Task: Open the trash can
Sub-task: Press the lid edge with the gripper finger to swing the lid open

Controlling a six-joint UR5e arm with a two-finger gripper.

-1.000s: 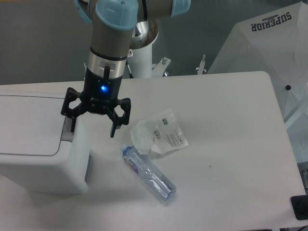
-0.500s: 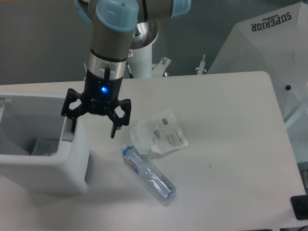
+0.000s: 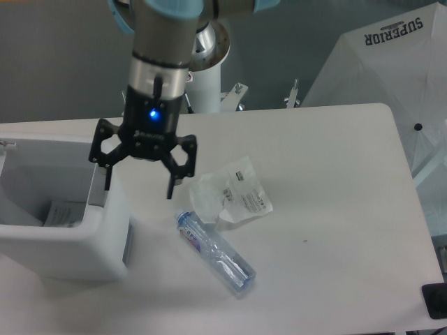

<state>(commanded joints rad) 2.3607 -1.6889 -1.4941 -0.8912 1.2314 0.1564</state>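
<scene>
The single fixed camera looks down at an angle on a pale grey worktop [image 3: 328, 174] with rounded corners. At the left edge of the view stands the trash can [image 3: 77, 241], a large boxy white plastic bin with rounded corners, resting on the worktop. Its top is open and the inside is visible, with a piece of paper or packaging [image 3: 57, 211] lying in the lower part of the cavity. The lid itself cannot be made out clearly.

Above the bin's right rim hangs the robot arm [image 3: 162, 49], grey with light blue joint covers, pointing down at a slant. A small blue light glows on its wrist. The black two-finger gripper [image 3: 138, 183] has its fingers spread wide apart and holds nothing. Its left-hand finger in the view sits over the bin's right rim, by a narrow grey part there; whether it touches cannot be told. The other finger hangs over bare worktop, just beside the bin.

To the right of the gripper lies a crumpled clear plastic bag [image 3: 234, 195] with printed labels. Just below it, an empty clear plastic bottle [image 3: 215, 251] lies on its side, set diagonally, its neck near the bag. At the upper right, off the worktop, is a white fabric panel [image 3: 380, 63] printed with the word SUPERIOR.
</scene>
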